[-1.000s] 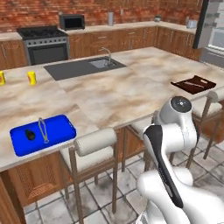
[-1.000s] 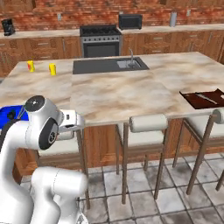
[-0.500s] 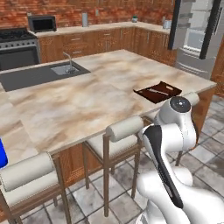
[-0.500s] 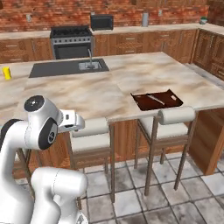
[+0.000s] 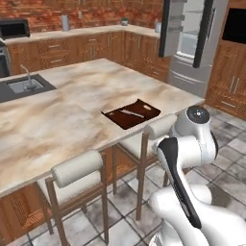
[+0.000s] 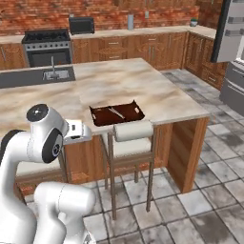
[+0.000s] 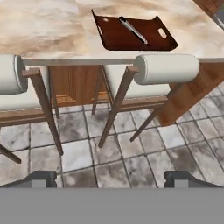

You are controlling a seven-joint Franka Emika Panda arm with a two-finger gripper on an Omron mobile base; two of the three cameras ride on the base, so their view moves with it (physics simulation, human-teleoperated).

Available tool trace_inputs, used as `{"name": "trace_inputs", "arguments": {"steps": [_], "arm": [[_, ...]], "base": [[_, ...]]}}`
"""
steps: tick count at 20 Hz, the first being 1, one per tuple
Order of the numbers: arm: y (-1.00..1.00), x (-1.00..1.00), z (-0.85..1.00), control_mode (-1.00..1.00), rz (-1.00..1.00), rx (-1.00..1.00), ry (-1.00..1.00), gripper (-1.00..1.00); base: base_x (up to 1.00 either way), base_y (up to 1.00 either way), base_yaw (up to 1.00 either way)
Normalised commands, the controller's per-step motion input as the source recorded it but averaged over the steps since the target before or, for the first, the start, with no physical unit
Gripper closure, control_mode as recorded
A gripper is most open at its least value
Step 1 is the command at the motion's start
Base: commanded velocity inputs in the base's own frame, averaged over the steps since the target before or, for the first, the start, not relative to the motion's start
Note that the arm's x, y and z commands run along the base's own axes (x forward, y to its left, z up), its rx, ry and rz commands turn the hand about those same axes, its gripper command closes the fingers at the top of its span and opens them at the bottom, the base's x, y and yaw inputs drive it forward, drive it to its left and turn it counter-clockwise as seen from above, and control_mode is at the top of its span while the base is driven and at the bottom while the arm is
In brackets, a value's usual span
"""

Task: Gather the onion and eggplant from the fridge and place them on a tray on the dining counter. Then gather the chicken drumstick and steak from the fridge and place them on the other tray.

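Since the earlier frame our base has driven right along the dining counter (image 5: pixel 72 105); views shifted, blue tray gone from sight. Gripper (image 7: pixel 112 181) open, empty, over floor tiles. The other tray (image 7: pixel 133 34) near the counter's edge holds one thin utensil (image 7: pixel 133 29). Fridge (image 5: pixel 190 41) far right, doors open.

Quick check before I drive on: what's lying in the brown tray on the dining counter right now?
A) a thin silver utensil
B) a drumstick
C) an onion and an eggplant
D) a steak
A: the tray on the dining counter holds just a thin silver utensil lying across it, with no meat or vegetables in it.
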Motion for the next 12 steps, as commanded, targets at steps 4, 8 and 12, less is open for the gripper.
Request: {"name": "trace_inputs", "arguments": {"steps": [4,8,12], "arm": [[0.0,0.0,0.0,1.0,0.0,0.0,0.0,-1.0],[0.0,0.0,0.0,1.0,0.0,0.0,0.0,-1.0],[0.0,0.0,0.0,1.0,0.0,0.0,0.0,-1.0]], "base": [[0.32,-1.0,-0.09],[0.42,-1.0,-0.01],[0.5,-1.0,0.0]]}}
